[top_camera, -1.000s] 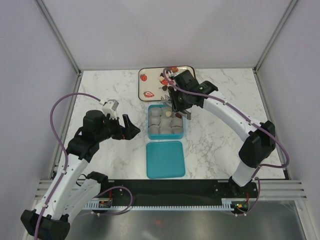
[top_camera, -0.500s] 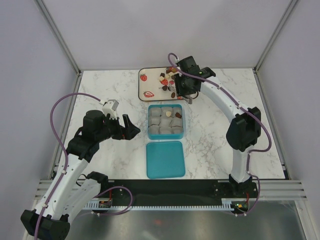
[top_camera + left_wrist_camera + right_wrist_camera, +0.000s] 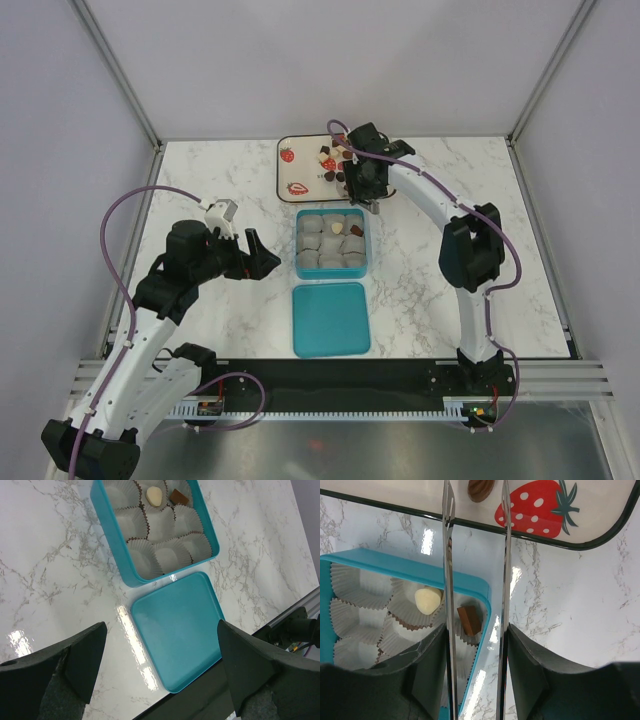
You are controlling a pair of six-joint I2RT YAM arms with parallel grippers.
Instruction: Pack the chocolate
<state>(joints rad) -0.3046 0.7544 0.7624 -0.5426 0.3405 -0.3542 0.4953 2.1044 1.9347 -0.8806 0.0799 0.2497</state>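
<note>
- Behind the square teal plastic box (image 3: pixel 298 245), the right claw (image 3: pixel 476 495) now hangs over the edge of the white strawberry tray (image 3: pixel 303 170). A moment ago it was over the box.
- Its two thin shiny metal fingers are partly apart and getting wider. They hold nothing.
- A smooth white chocolate (image 3: pixel 428 600) and a square brown chocolate (image 3: pixel 469 620) sit in cups along the back of the box. I think that drop is done and the claw is going for one more.
- More little chocolates (image 3: pixel 335 162) lie on the tray behind the box. A ridged brown one (image 3: pixel 481 487) shows between the finger tips, but they do not touch it.
- The other crinkly white paper cups (image 3: pixel 165 555) are empty, so lots is left to pack.
- The flat teal lid (image 3: pixel 331 318) lies just in front of the box.
- Left of the box, the left claw (image 3: pixel 160 630) is wide open and empty. It has not moved.
</note>
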